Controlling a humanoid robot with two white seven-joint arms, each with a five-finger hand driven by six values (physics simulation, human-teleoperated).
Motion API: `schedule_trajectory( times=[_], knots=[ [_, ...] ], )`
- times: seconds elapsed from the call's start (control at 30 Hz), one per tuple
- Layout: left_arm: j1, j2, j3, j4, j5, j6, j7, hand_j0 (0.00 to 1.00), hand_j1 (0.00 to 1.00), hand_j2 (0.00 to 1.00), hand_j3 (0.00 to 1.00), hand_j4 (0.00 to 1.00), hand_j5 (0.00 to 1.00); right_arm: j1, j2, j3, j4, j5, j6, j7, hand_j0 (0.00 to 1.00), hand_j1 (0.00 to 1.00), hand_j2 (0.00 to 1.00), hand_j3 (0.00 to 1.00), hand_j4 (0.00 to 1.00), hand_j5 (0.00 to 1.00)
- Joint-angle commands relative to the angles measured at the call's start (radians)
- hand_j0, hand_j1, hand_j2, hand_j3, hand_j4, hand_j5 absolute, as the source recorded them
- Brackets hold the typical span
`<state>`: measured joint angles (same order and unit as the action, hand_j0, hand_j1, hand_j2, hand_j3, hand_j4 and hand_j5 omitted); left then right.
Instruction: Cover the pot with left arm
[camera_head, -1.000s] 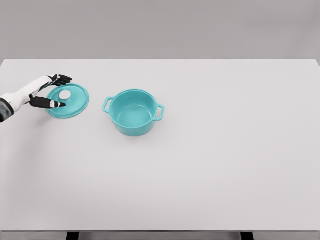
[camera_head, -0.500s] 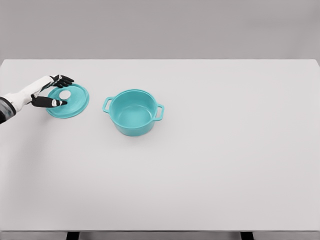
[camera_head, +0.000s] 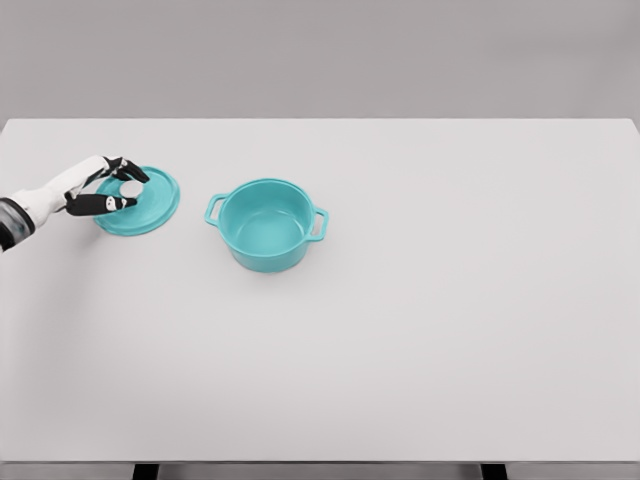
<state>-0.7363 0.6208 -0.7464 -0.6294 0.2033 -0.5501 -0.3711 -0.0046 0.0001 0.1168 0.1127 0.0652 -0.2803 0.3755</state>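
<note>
A teal lid (camera_head: 150, 208) with a white knob (camera_head: 131, 188) lies flat on the white table (camera_head: 420, 330) at the far left. My left hand (camera_head: 129, 188) reaches in from the left edge. Its dark fingers curl over the knob from behind and the thumb presses in from the front, so the hand is shut on the lid's knob. The open teal pot (camera_head: 266, 223), with two side handles, stands upright to the right of the lid, less than half a lid's width away. The right arm is out of view.
The table's left edge runs close beside the lid. Two dark table legs (camera_head: 146, 470) show at the bottom edge.
The left hand's fingers and thumb have drawn together around the lid's knob. The lid and pot have stayed in place.
</note>
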Motion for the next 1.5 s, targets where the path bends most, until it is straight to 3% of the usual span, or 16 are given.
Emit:
schedule_trajectory(
  times=[0.0,0.4,0.63,0.93,1.1,1.47],
  knots=[
    [0.0,0.001,-0.002,-0.018,-0.001,-0.002,-0.006,0.47,0.47,0.47,0.47,0.47,0.47,0.0,0.0,0.0,-0.001,0.001,0.0,0.0,1.0,1.0,1.0,1.0,1.0,1.0],
    [0.005,0.014,0.001,-0.171,-0.002,-0.008,-0.032,0.44,0.44,0.44,0.44,0.44,0.44,0.0,0.0,0.0,-0.001,0.001,0.0,0.0,1.0,1.0,1.0,1.0,1.0,1.0],
    [-0.006,0.071,0.005,-0.254,-0.004,-0.001,-0.049,0.45,0.45,0.45,0.45,0.45,0.45,0.0,0.0,0.0,-0.001,0.001,0.0,0.0,1.0,1.0,1.0,1.0,1.0,1.0],
    [-0.014,0.106,-0.005,-0.446,-0.018,0.001,-0.049,0.45,0.45,0.45,0.45,0.45,0.45,0.0,0.0,0.0,-0.001,-0.001,0.0,0.0,1.0,1.0,1.0,1.0,1.0,1.0],
    [-0.015,0.097,-0.068,-0.454,-0.019,0.001,-0.049,0.45,0.45,0.45,0.45,0.45,0.45,0.0,0.0,0.0,-0.001,0.001,0.0,0.0,1.0,1.0,1.0,1.0,1.0,1.0],
    [-0.023,0.019,-0.105,-0.426,-0.065,0.03,-0.065,0.46,0.46,0.46,0.46,0.46,0.46,0.0,0.0,0.0,-0.001,0.001,0.0,0.0,1.0,1.0,1.0,1.0,1.0,1.0]
  ],
)
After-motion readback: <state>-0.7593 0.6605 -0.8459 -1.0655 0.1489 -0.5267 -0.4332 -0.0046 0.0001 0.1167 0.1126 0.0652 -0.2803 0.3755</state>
